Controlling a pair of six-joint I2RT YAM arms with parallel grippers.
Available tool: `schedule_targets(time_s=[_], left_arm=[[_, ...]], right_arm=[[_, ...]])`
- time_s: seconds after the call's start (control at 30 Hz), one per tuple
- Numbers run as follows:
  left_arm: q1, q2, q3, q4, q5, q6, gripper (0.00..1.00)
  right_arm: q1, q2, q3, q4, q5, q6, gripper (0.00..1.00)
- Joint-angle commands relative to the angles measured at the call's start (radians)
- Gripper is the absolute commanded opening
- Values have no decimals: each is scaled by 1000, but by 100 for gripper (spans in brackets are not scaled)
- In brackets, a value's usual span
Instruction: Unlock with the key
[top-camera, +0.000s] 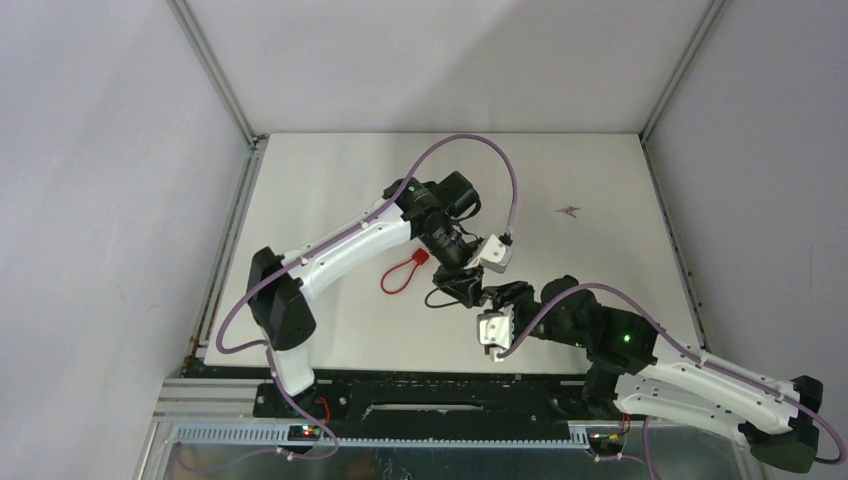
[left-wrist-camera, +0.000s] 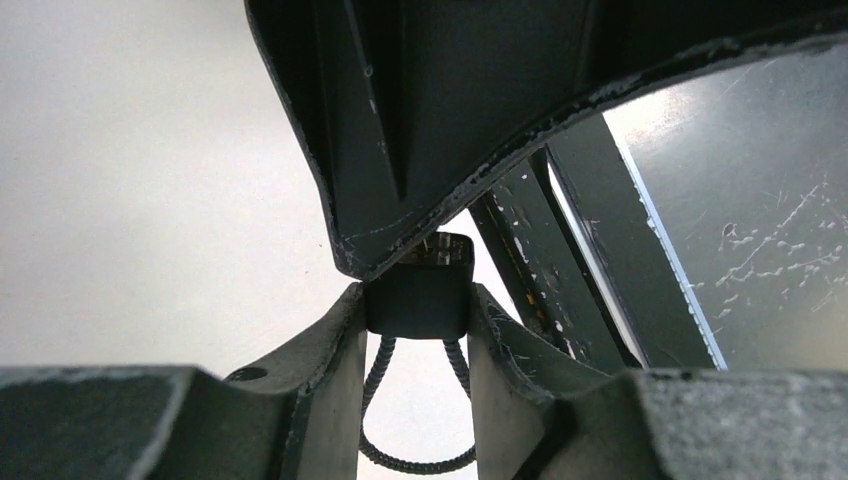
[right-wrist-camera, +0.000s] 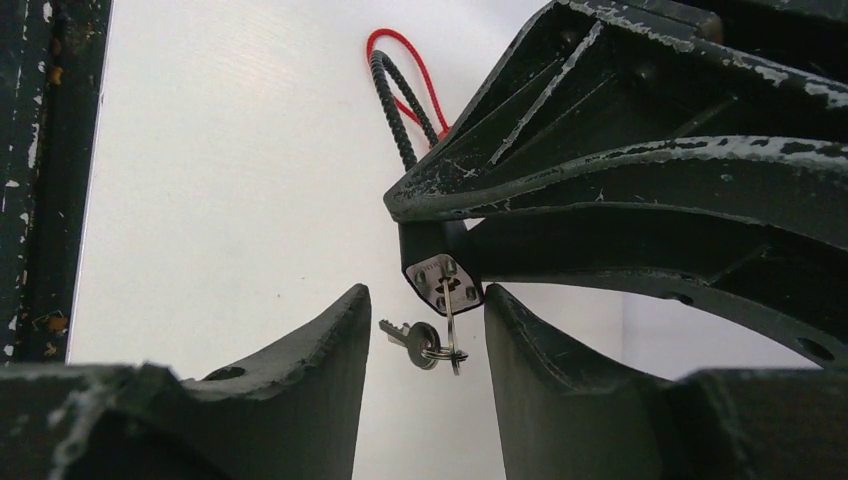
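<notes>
My left gripper (left-wrist-camera: 417, 312) is shut on a small black lock (left-wrist-camera: 420, 292), whose black cable loop (left-wrist-camera: 415, 462) hangs between the fingers. In the top view both grippers meet over the table's middle, the left gripper (top-camera: 463, 283) just behind the right gripper (top-camera: 497, 303). The right wrist view shows the lock's metal face (right-wrist-camera: 443, 280) with a key (right-wrist-camera: 451, 322) standing in its keyhole; a second key (right-wrist-camera: 411, 336) dangles from the ring. My right gripper (right-wrist-camera: 428, 312) is open, its fingers on either side of the keys and touching neither.
A red cable lock (top-camera: 401, 272) lies on the white table (top-camera: 330, 190), left of the grippers. A small dark mark (top-camera: 570, 210) sits at the back right. Metal frame rails (top-camera: 215, 290) run along the table's sides.
</notes>
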Motion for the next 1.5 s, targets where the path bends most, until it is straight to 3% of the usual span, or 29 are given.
schedule_targets(time_s=[0.0, 0.5, 0.93, 1.47], left_arm=[[10, -32, 38, 38, 46, -21, 0], [10, -36, 19, 53, 39, -33, 0], [10, -32, 23, 53, 42, -37, 0], [9, -35, 22, 56, 41, -43, 0]], right_arm=[[-16, -32, 47, -19, -33, 30, 48], [-100, -109, 73, -73, -68, 24, 46], [-70, -79, 73, -49, -28, -5, 31], [-50, -50, 73, -15, 27, -15, 23]])
